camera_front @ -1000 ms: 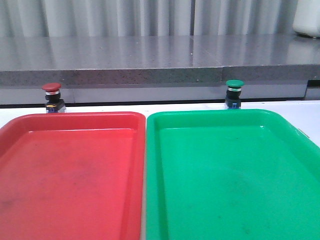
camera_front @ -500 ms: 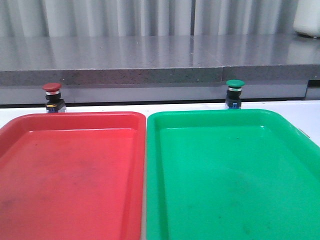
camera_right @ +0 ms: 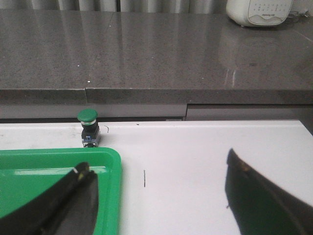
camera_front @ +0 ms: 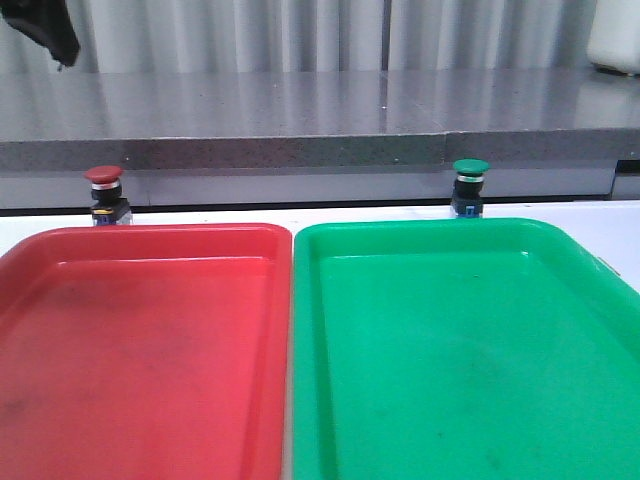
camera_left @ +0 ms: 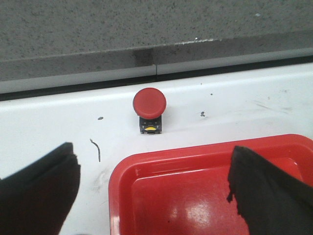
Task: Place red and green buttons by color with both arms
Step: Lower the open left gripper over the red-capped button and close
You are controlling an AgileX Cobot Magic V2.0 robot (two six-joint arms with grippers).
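Red comes first on our left: the red button [camera_front: 103, 193] stands upright on the white table [camera_front: 615, 225], just behind the far left corner of the red tray [camera_front: 140, 350] and apart from its rim. In the left wrist view we see the same red button [camera_left: 149, 109] from above, cap up, on bare table beyond the tray's rim [camera_left: 195, 152], with our left fingers [camera_left: 36, 188] spread wide, one dark tip on each side of the view and nothing held between them. A dark part of the left arm [camera_front: 45, 28] shows at the top left of the front view. Beside the red tray lies the green tray [camera_front: 470, 350], their long edges almost touching. The green button [camera_front: 468, 186] stands upright just behind the green tray's far rim. In the right wrist view the green button [camera_right: 88, 126] sits on the table near the tray's corner [camera_right: 105, 156], and our right fingers [camera_right: 259, 200] are likewise held wide apart, empty.
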